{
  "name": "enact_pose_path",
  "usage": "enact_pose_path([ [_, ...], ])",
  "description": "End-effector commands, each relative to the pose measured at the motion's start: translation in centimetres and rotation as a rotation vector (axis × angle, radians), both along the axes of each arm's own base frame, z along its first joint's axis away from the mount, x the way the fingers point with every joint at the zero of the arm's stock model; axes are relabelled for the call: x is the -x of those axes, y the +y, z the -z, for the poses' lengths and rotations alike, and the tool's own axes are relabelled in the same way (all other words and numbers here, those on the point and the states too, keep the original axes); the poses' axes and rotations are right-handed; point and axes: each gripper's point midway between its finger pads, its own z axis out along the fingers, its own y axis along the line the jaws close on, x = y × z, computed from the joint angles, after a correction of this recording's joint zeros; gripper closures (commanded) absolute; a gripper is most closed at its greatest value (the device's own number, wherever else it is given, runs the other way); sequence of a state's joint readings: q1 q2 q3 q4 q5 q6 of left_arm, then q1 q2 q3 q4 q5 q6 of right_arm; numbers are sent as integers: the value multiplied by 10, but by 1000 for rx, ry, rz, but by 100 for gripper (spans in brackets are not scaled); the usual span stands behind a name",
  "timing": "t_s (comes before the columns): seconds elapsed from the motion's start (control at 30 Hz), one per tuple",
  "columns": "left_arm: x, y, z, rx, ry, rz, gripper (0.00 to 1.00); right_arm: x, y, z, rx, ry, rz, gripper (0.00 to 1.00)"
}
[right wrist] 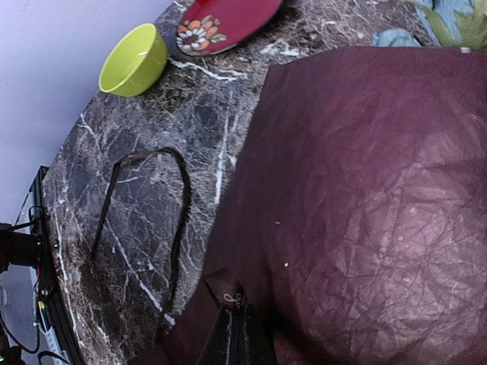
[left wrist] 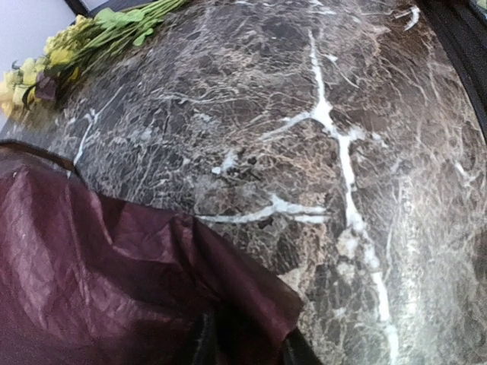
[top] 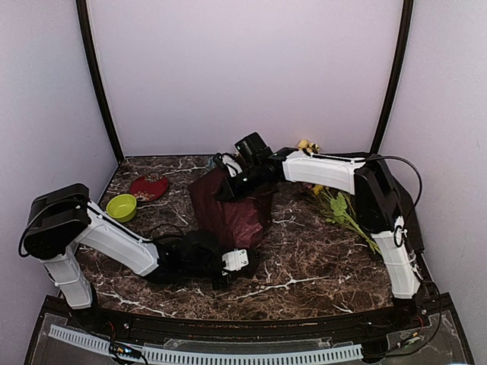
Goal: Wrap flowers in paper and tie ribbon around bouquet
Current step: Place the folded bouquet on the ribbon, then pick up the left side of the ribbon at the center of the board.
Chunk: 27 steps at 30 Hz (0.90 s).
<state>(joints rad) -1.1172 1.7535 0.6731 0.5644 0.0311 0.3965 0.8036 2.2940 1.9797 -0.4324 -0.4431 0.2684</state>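
Note:
The crinkled burgundy paper (top: 232, 209) stands bundled in the middle of the table, with a bit of blue flowers (right wrist: 396, 36) peeking past its far edge. My left gripper (top: 228, 266) sits low at the bundle's near foot. In the left wrist view its fingers (left wrist: 202, 344) stand slightly apart, and a corner of the paper (left wrist: 114, 266) lies loosely between them. My right gripper (top: 226, 190) is at the bundle's upper left and is shut (right wrist: 237, 325) on the edge of the paper. The ribbon's loose loop (right wrist: 179, 220) trails over the marble beside the paper.
A lime bowl (top: 122, 207) and a red flowered plate (top: 148, 186) sit at the left rear. Yellow-blossomed stems (top: 336, 204) lie at the right, under my right arm. The dark marble table (left wrist: 342, 190) ends at a black rim in front.

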Motion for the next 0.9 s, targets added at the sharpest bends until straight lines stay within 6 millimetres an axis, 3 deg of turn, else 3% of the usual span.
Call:
enact_pose_path([
  [0.0,1,-3,-28,37,24,-7,64,-15,-7,9,39,23,66,100],
  [0.1,7,-1,-54,69,51,-2,42,-29,-20,24,52,63,134,100],
  [0.2,18,9,-76,87,134,13,32,-38,-30,34,46,104,181,100],
  [0.27,3,24,-90,108,202,-96,30,-38,-31,38,45,111,183,100],
  [0.33,-35,57,-96,119,299,-344,29,-37,-30,40,45,117,178,100],
  [0.37,-65,88,-93,118,361,-534,29,-37,-30,40,44,118,176,100],
  [0.43,-96,152,-73,89,495,-873,29,-37,-30,39,39,117,173,100],
  [0.5,-110,218,-46,54,597,-1155,28,-36,-28,36,29,117,168,100],
  [0.57,-107,265,-22,62,681,-1346,25,-35,-27,33,21,116,163,100],
  [0.67,-103,297,-8,84,635,-1470,18,-32,-24,28,8,116,154,100],
  [0.87,-99,330,21,-31,581,-1592,16,-23,-16,22,-5,117,124,100],
])
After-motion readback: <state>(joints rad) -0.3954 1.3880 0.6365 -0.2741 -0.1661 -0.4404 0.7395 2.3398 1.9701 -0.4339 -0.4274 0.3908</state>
